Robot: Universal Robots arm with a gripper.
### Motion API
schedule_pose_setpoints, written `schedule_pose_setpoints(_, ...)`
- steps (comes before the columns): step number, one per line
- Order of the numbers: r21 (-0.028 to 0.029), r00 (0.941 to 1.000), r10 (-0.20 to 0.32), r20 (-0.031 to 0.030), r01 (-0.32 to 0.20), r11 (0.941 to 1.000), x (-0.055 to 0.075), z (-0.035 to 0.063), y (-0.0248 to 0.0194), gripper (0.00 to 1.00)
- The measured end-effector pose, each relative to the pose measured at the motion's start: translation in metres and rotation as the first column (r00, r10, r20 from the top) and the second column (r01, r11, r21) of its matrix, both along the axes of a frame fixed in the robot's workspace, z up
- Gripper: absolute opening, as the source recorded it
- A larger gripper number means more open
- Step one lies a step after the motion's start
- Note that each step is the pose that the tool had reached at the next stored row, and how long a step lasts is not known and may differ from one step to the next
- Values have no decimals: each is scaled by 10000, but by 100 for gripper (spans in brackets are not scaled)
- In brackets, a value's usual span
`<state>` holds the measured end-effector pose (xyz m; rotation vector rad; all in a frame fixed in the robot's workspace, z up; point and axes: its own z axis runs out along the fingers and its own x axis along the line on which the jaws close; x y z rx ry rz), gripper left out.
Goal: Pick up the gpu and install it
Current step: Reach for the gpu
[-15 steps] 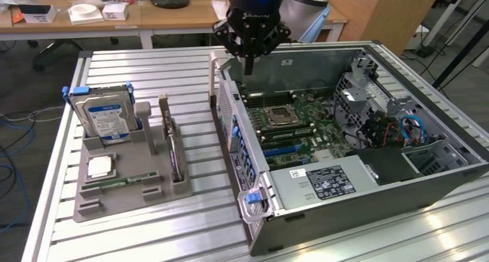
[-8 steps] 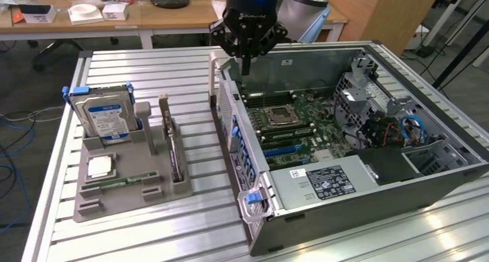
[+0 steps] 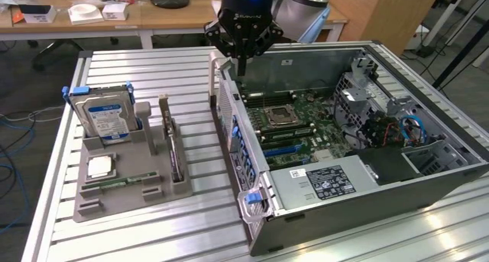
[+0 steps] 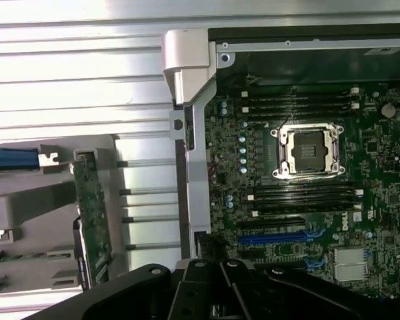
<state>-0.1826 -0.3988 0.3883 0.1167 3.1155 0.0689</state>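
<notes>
Nearest the exterior camera, the front corner of an open computer case (image 3: 313, 225) is recorded, with a blue latch (image 3: 253, 198) at its edge; the case is laid on its side on a slatted metal counter (image 3: 153, 67). Inside the case a motherboard (image 3: 302, 133) is exposed, with a processor socket (image 3: 279, 116) near its middle and a blue expansion slot (image 4: 273, 237) close to the socket. A labelled power supply (image 3: 324, 182) is seated at the near end of the case. Just beside the case, on the exterior view's left of it, a grey holder (image 3: 122, 202) is set on the counter. The gpu (image 3: 173, 150) is found standing on edge in the holder slot closest to the case, apart from the case wall. A hard drive (image 3: 105, 114) with a blue label is stood upright at the holder's side farther from the case. The tool (image 3: 241, 64) is held above the far end of the case wall that faces the holder, well apart from the gpu. The tool is closed.
</notes>
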Motion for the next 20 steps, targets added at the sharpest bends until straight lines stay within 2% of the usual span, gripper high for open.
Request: schedule_pose_setpoints(20,-1,10000,-1,-1,1,10000,-141,-11,0,11)
